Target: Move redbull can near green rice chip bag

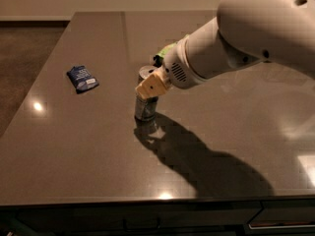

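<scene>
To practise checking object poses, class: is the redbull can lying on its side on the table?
No, the redbull can is upright, with the gripper closed around its upper part.

My end effector (150, 88) grips the redbull can (146, 107) near the middle of the surface (74, 156). The green rice chip bag (167, 49) lies just behind it. A packet (82, 78) lies toward the left edge.
</scene>
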`<state>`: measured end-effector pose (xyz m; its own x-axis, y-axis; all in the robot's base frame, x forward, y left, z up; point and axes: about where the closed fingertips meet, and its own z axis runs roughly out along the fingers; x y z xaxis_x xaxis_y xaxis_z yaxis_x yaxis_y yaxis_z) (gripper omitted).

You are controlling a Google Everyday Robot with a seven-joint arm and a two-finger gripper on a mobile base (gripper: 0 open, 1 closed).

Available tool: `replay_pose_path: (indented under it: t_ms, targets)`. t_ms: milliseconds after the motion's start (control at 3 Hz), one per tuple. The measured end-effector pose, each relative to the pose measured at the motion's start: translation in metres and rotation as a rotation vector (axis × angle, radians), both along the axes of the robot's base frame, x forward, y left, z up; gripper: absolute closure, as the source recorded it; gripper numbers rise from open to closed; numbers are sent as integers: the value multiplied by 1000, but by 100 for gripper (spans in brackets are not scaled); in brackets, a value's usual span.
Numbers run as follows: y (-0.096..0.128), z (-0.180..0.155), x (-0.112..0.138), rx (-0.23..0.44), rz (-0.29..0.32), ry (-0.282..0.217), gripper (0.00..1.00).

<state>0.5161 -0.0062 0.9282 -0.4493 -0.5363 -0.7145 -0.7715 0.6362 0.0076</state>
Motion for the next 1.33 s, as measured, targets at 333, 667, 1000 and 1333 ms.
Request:
replay_pose_path:
  t_ms: [333,667,1000,1333]
  targets:
    - [-1,5,1,-13,-12,-8,100]
    - [-11,18,14,-25,-45,-37,100]
    - [-23,26,32,-47,-75,-58,100]
    - [-38,26,54,-77,-103,-61,100]
